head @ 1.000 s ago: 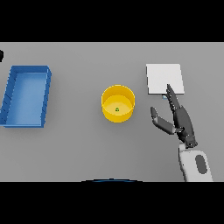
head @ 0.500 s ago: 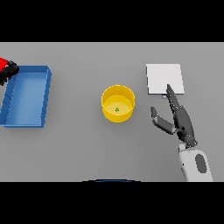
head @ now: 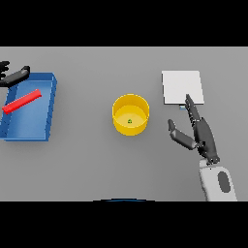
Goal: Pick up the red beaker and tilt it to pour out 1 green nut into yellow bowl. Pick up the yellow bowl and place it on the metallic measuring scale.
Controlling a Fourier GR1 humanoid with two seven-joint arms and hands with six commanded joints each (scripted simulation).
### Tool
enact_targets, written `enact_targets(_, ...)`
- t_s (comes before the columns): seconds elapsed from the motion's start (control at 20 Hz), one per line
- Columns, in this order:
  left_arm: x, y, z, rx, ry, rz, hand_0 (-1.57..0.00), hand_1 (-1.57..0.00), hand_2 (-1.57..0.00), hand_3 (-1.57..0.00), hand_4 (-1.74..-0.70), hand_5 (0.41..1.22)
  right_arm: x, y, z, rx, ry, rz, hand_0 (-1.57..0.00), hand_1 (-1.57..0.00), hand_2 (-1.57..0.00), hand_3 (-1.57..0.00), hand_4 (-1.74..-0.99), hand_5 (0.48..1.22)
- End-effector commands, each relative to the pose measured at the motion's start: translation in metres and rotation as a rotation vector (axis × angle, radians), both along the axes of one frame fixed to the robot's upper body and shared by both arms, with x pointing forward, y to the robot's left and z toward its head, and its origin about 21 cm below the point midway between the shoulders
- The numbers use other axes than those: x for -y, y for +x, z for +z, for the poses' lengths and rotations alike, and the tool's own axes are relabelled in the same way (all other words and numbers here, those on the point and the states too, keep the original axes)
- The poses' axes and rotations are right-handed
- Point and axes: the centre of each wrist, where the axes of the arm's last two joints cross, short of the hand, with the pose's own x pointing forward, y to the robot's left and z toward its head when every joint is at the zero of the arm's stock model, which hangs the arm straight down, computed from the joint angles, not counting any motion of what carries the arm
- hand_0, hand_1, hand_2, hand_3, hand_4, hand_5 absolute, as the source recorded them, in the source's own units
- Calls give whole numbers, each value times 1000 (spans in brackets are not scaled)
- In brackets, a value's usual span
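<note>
On the table, centre: bowl (head: 130, 115), yellow, upright, one green nut (head: 129, 121) lying inside it.
Beaker: red beaker (head: 22, 101) is on its side over the blue bin (head: 47, 111) at far left, long axis slanting up to the right.
Scale: pale square scale (head: 181, 87) sits right of the bowl and a little farther back, apart from it.
Right hand: right hand (head: 198, 131) rests just right of the bowl, fingers straight and spread, thumb turned toward the bowl, fingertips at the scale's near edge; it holds nothing.
Left hand: left hand (head: 14, 75) at the bin's far corner, fingers relaxed, holding nothing.
Key relation: bowl lies to the right hand's left, scale straight ahead of it; that hand is much the nearer.
Stage: pour looks done; bowl not yet grasped.
</note>
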Motion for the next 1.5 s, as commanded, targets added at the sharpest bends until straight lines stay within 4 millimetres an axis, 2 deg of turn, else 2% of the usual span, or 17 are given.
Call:
enact_targets(0.0, 0, 0, -1, -8, 7, 0, -205, -173, -156, -97, -778, 655, 0, -1, 1, 1, -9, -4, 1, 1, 1, 1, -1308, 717)
enact_targets(0.1, -5, 0, -2, -10, 32, -5, -131, -111, -99, -61, -760, 655, -2, 0, 2, -5, -22, -11, 1, 1, 1, 1, -1305, 717)
enact_targets(0.25, -1, -1, -9, 32, 36, -6, -67, -56, -50, -31, -734, 658, -11, 5, 5, -26, -6, -11, 1, 1, 1, 1, -1279, 713)
enact_targets(0.35, 3, 1, -10, 60, 8, -1, -42, -36, -32, -19, -728, 664, -15, 7, 10, -24, -74, -21, 1, 1, 1, 1, -1281, 688)
enact_targets(0.45, 3, 2, -10, 82, 7, -1, -27, -22, -20, -12, -718, 675, -16, 15, 18, -22, -177, -14, 1, 1, 1, 1, -1222, 662)
enact_targets(0.55, 2, 2, -9, 101, -11, -4, -17, -14, -12, -7, -720, 685, -16, 23, 31, 44, -205, 103, -13, 1, 1, 1, -1167, 672)
enact_targets(0.65, 4, 1, -5, 122, -19, -20, -10, -9, -8, -4, -726, 700, -20, 35, 40, 70, -276, 222, -8, 1, 1, 1, -1202, 683)
enact_targets(0.7, 4, 1, -5, 122, -23, -17, -8, -7, -6, -3, -732, 707, -20, 42, 49, 88, -353, 272, -6, 1, 1, 1, -1231, 677)
enact_targets(0.8, 2, -2, -9, 118, -21, -18, -5, -4, -3, -2, -739, 709, -26, 49, 54, 95, -498, 341, -3, 1, 1, 1, -1260, 656)
enact_targets(0.85, 4, -2, -9, 124, -26, -29, -4, -3, -3, -1, -740, 709, -30, 52, 51, 82, -546, 360, -3, 1, 1, 1, -1255, 648)
enact_targets(0.95, 2, -2, -9, 118, -36, -24, -2, -2, -1, 0, -746, 709, -42, 59, 60, 135, -704, 449, -1, 1, 1, 1, -1234, 627)
enact_targets(1.1, 3, -5, -12, 116, -39, -23, -1, 0, 0, 0, -751, 713, -52, 68, 67, 163, -841, 537, 0, 1, 1, 1, -1229, 616)
enact_targets(1.25, 2, -3, -13, 127, -47, -28, 0, 0, 0, 1, -755, 716, -64, 78, 78, 183, -940, 642, 0, 1, 1, 1, -1231, 625)
enact_targets(1.45, 0, -2, -15, 131, -74, -29, 1, 1, 1, 1, -766, 721, -78, 85, 79, 170, -1034, 737, 1, 1, 1, 1, -1210, 641)
